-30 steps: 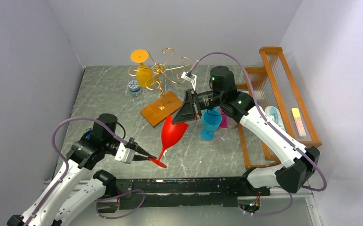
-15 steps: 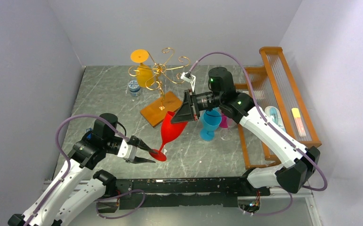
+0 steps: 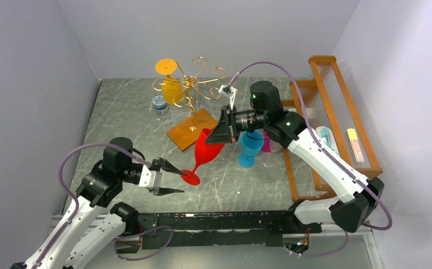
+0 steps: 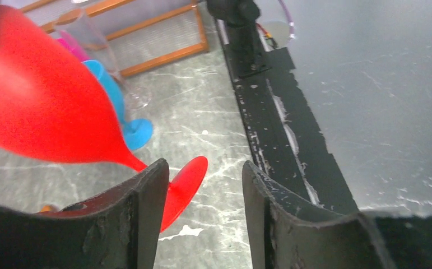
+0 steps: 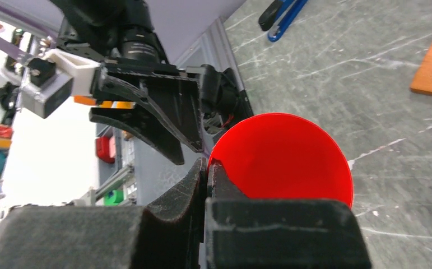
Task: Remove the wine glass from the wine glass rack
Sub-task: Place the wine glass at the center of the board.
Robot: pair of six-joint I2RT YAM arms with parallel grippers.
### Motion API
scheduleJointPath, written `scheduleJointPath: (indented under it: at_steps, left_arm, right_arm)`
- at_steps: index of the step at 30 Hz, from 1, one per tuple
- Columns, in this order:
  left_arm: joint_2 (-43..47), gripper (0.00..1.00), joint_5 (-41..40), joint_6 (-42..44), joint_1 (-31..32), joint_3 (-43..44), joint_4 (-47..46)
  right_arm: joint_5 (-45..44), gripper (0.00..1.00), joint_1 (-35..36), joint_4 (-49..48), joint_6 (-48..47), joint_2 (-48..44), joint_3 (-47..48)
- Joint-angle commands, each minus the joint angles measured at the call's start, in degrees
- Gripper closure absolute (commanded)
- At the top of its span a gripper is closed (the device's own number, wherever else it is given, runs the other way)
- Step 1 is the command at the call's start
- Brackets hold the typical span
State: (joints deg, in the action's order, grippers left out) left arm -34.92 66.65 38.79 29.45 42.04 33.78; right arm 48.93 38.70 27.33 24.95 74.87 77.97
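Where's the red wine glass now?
The red wine glass is mid-table in the top view, tilted, rim pinched by the right gripper, beside the wine glass rack's base, left of the blue glass.

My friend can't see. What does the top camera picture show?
The right gripper pinches the rim of a tilted red wine glass, while the open left gripper sits beside its foot. Behind, an orange glass hangs upside down on a gold wire rack.

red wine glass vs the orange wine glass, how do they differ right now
The red wine glass is off the wine glass rack, tilted bowl-up, rim pinched by the right end effector; the orange wine glass hangs foot-up on it, untouched. Colour differs too. Both are opaque stemmed glasses.
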Motion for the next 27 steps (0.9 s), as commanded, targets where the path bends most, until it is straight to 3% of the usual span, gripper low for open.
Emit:
scheduleJointPath:
  at_steps: [1,8,14,27]
  left_arm:
    - [4.5,0.4,-10.1,-12.5,-0.2,-2.2,-11.4]
    - [10.3,0.17,-25.6,-24.7,-0.2,-6.2,-21.7]
    - [11.6,0.04,-41.5,-28.9,-0.2,-5.9,-21.0]
    - [10.5,0.03,-70.1,-44.4,-0.2,-4.2,-17.8]
  right_arm:
    - [-5.8,1.0,0.2,2.0,-3.2,-2.5,-0.6]
    - [-12.0,1.0,0.5,-0.9,-4.6,-7.6,-5.7]
    - [-15.6,1.0,1.0,-1.8,-6.5,-9.7,-7.4]
    - [-26.3,1.0,8.4,-0.3,-9.9,-9.4,-8.6]
